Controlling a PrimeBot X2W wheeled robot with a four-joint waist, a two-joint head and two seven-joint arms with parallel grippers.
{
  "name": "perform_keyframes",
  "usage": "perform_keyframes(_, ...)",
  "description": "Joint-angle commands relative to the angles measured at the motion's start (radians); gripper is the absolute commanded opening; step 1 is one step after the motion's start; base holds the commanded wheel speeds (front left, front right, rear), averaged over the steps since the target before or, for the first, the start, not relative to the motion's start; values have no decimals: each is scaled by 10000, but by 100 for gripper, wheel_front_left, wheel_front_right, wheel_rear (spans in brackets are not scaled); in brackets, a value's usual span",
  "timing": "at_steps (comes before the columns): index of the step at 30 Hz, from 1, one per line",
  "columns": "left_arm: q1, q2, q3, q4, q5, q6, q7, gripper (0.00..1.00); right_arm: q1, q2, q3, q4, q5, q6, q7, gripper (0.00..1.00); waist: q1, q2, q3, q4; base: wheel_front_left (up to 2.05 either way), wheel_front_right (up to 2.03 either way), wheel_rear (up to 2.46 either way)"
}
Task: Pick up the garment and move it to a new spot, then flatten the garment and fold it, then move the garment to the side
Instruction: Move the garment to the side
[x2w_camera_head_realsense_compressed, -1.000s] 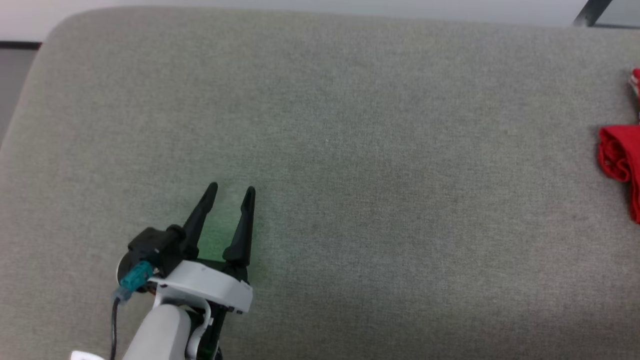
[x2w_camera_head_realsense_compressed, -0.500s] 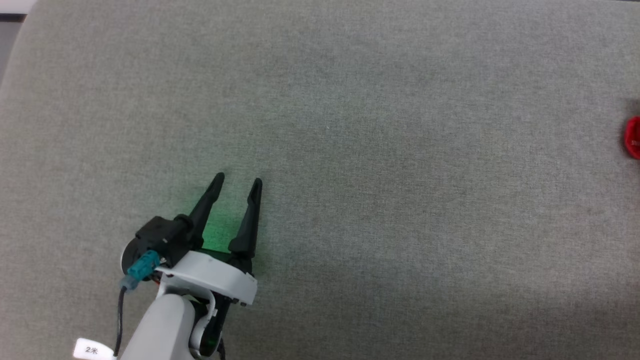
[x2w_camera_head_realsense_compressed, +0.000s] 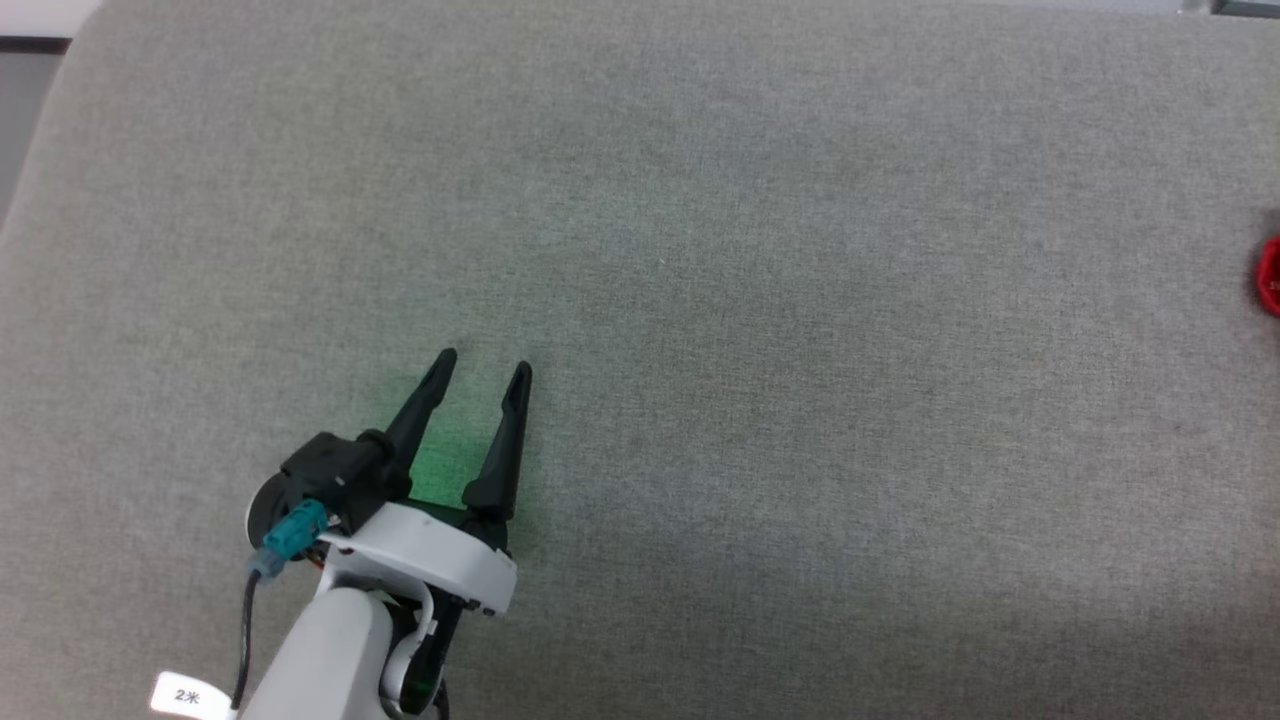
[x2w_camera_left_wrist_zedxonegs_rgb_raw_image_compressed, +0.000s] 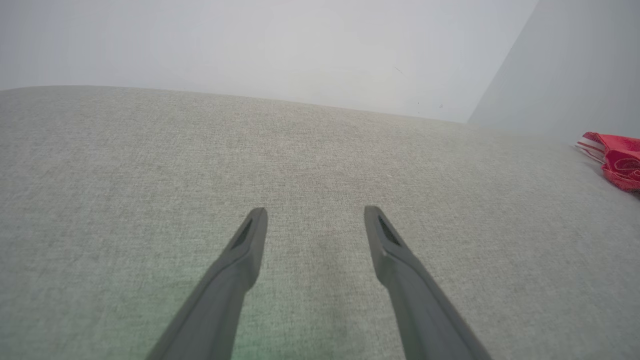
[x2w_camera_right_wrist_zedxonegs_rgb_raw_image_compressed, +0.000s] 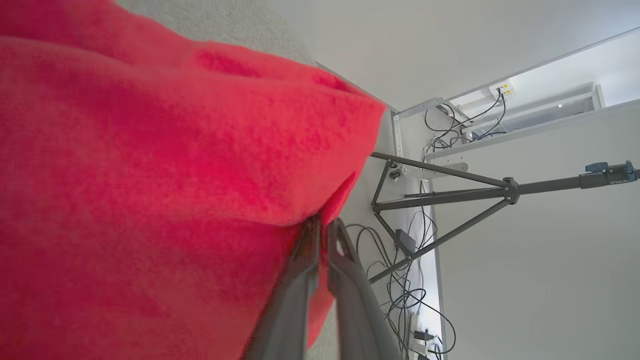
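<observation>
Open cushion around the left fingers; cloth crowds the right ones.
The left gripper (x2w_camera_head_realsense_compressed: 483, 362) has its jaws apart with nothing between them, and the grey padded surface (x2w_camera_head_realsense_compressed: 800, 300) lies bare ahead of the tips and on both sides. The one obstacle there is the garment (x2w_camera_left_wrist_zedxonegs_rgb_raw_image_compressed: 612, 157), well off beyond the right-hand finger. At the right gripper (x2w_camera_right_wrist_zedxonegs_rgb_raw_image_compressed: 322, 227), red fabric blocks everything left of the closed fingers; to their right stand a tripod (x2w_camera_right_wrist_zedxonegs_rgb_raw_image_compressed: 509, 189) and loose cables (x2w_camera_right_wrist_zedxonegs_rgb_raw_image_compressed: 400, 300).

I count one garment (x2w_camera_left_wrist_zedxonegs_rgb_raw_image_compressed: 617, 160) and one grey cushion (x2w_camera_head_realsense_compressed: 800, 300). I have two tools, the left tool (x2w_camera_head_realsense_compressed: 485, 360) and the right tool (x2w_camera_right_wrist_zedxonegs_rgb_raw_image_compressed: 325, 222). One dark tripod (x2w_camera_right_wrist_zedxonegs_rgb_raw_image_compressed: 450, 195), too.
</observation>
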Motion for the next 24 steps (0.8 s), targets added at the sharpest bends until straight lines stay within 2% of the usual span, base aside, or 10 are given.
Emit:
perform_keyframes(1,7,32,-4,29,-30,-32,-4,100,114,188,-151,-146,-156,-19,-101,100,0,0,-69,-18,0,0,0)
perform_keyframes(7,162,55,-37,131,-59,-35,-4,100,198,564,-396,-456,-309,-19,-112,100,0,0,-434,-95,0,0,0)
perform_keyframes(15,478,66,143,114,-113,-30,-4,100,271,1089,-94,-1146,-58,-19,-780,100,0,0,-1272,-267,0,0,0)
perform_keyframes(21,1027,100,543,-94,-61,-20,-5,100,648,2028,422,-1915,1285,-19,-1751,100,0,0,-2114,-457,0,0,0)
perform_keyframes(24,1396,203,774,-142,-13,-9,-5,100,1090,2679,675,-2462,2346,-19,-2236,100,0,0,-2563,-575,0,0,0)
